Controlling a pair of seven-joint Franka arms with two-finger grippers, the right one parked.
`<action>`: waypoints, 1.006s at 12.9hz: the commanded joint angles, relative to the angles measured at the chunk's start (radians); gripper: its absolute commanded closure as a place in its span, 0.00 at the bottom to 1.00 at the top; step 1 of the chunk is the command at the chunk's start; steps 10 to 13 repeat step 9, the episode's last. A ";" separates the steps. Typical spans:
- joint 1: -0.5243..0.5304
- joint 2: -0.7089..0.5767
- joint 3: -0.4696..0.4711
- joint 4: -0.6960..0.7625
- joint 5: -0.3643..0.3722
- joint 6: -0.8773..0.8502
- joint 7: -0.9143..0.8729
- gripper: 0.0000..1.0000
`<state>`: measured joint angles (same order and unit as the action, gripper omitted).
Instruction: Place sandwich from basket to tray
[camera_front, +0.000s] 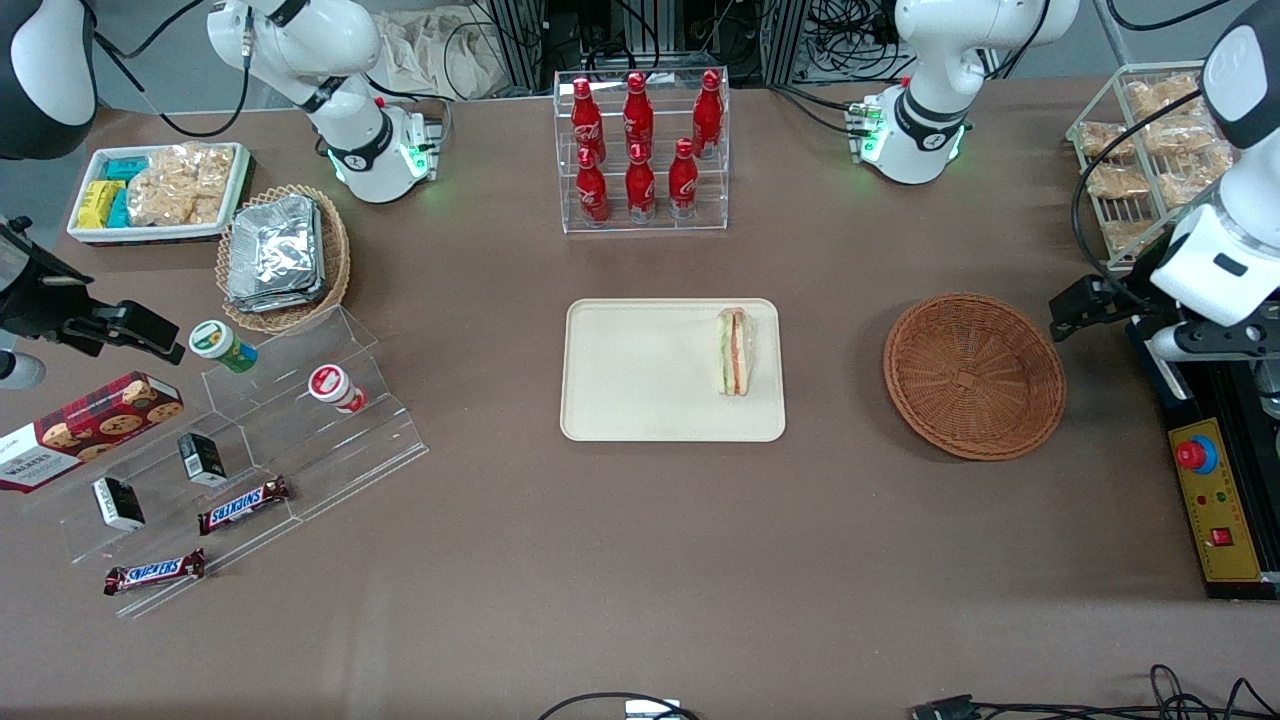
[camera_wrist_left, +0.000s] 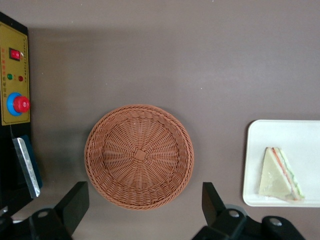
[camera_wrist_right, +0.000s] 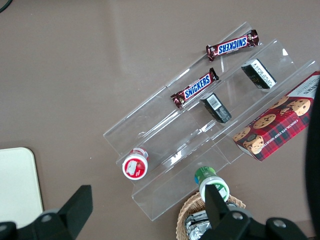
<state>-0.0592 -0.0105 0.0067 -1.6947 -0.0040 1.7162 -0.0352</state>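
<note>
The sandwich (camera_front: 735, 352) (camera_wrist_left: 281, 175), a pale wedge with orange-red and green filling, lies on the cream tray (camera_front: 640, 380) (camera_wrist_left: 300, 137), near the tray's edge that faces the basket. The reddish-brown wicker basket (camera_front: 973, 375) (camera_wrist_left: 139, 156) stands empty on the table toward the working arm's end. My gripper (camera_front: 1085, 305) (camera_wrist_left: 144, 202) hangs above the table beside the basket, over its rim on the side away from the tray. It is open, and nothing is between its black fingers (camera_wrist_left: 75, 200).
A yellow control box (camera_front: 1210, 500) (camera_wrist_left: 15, 95) with a red button lies close to the gripper. A wire rack of bread packets (camera_front: 1150, 150) and a cola bottle rack (camera_front: 640, 150) stand farther from the camera. A tan basket of foil packets (camera_front: 283, 258) and an acrylic snack stand (camera_front: 250, 450) sit toward the parked arm's end.
</note>
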 joint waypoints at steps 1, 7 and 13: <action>0.051 -0.052 -0.031 0.003 -0.011 -0.059 0.040 0.00; 0.078 -0.077 -0.082 0.023 -0.008 -0.119 0.038 0.00; 0.084 -0.077 -0.093 0.018 -0.008 -0.119 0.040 0.00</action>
